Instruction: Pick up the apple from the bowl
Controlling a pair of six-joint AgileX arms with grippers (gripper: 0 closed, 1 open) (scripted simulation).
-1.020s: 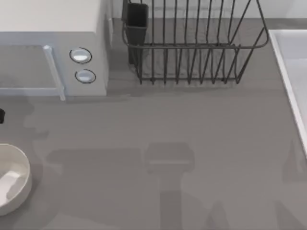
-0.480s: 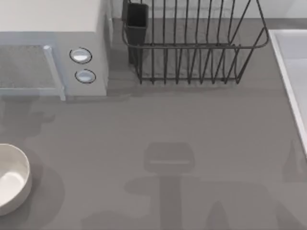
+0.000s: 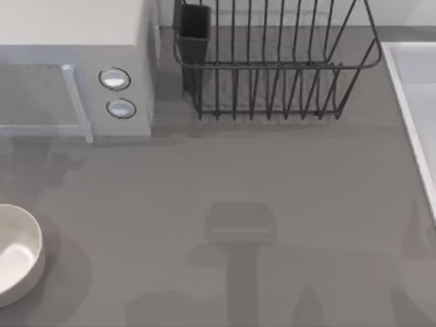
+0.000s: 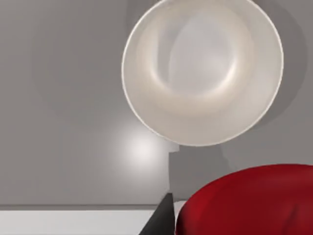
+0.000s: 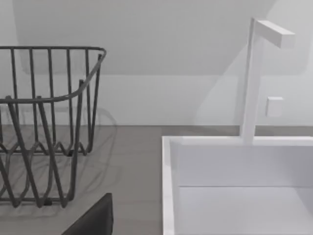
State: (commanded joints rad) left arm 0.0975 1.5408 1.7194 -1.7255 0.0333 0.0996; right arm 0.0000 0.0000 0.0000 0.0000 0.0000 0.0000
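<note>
Left gripper's fingers cannot be made out, yet the apple (image 4: 249,200) hangs close under its wrist camera, well above the vacant bowl (image 4: 146,112) at the table's left edge, so the pick-up appears essentially done; right arm parked near the sink (image 5: 168,196).

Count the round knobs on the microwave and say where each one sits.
2. Both on the microwave's front panel, top view's upper left: upper knob, lower knob just below. More may be hidden.

Grey countertop (image 3: 272,177), white microwave (image 3: 75,41), wire rack (image 3: 272,68), perhaps a sink (image 5: 234,196).
</note>
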